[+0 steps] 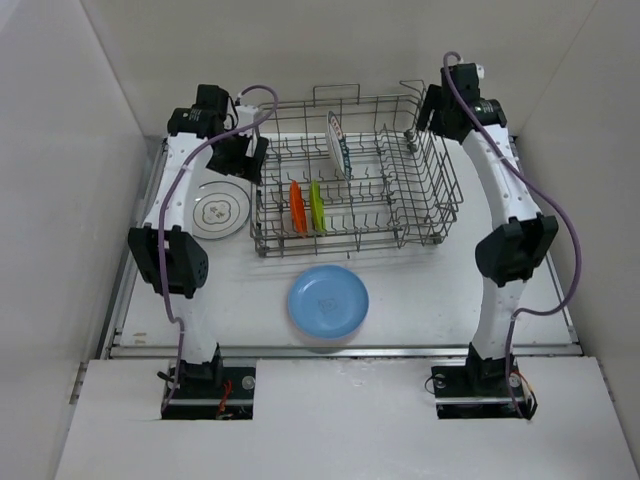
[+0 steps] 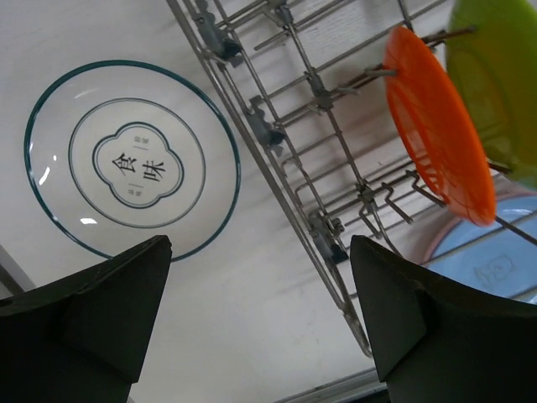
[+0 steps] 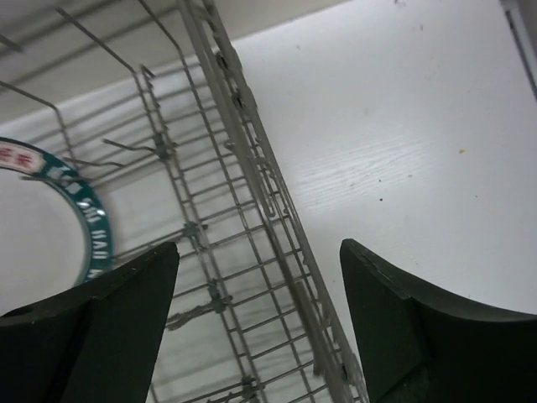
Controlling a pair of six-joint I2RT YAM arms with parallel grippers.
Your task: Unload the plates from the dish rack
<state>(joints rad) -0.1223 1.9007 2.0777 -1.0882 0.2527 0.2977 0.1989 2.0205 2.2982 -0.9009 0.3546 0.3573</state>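
The grey wire dish rack (image 1: 430, 205) stands at the back middle of the table. In it stand a white plate with a teal patterned rim (image 1: 338, 143), an orange plate (image 1: 297, 207) and a green plate (image 1: 317, 205). A light blue plate (image 1: 328, 300) lies flat in front of the rack. A white plate with a thin teal rim line (image 1: 219, 210) lies flat to its left. My left gripper (image 1: 243, 160) is open and empty above the rack's left edge (image 2: 277, 147), between the white plate (image 2: 132, 159) and the orange plate (image 2: 440, 126). My right gripper (image 1: 420, 115) is open and empty over the rack's far right side (image 3: 252, 168).
White walls close in the table on the left, back and right. A metal rail (image 1: 340, 350) runs along the table's near edge. The green plate (image 2: 499, 75) and part of the blue plate (image 2: 495, 260) show in the left wrist view; the teal-rim plate (image 3: 50, 227) shows in the right wrist view.
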